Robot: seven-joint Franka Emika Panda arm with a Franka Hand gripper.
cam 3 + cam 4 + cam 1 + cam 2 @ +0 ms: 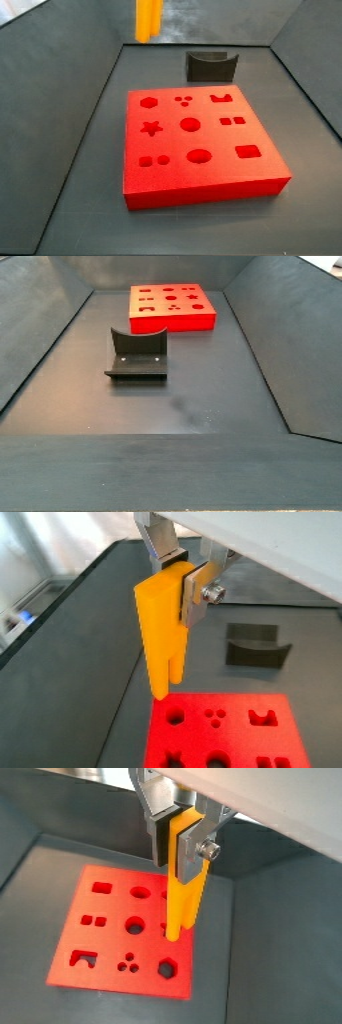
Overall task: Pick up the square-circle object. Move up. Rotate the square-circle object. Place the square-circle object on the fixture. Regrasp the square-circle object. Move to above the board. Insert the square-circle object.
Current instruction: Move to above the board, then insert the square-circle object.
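Observation:
My gripper (181,582) is shut on the upper end of the square-circle object (160,632), a yellow-orange peg that hangs upright from the fingers. In both wrist views its lower tip hovers over the board (238,740), a red slab with dark shaped recesses. The peg (181,903) stands clear of the board (114,908), not touching it. In a side view only the peg's lower part (148,20) shows, beyond the far side of the board (207,190); the gripper is out of frame there. The fixture (254,647) stands bare beside the board.
Dark sloping walls enclose the grey floor on all sides. The fixture (210,68) sits just beyond the board's far edge, and in a side view the fixture (136,361) stands in front of the board (174,324).

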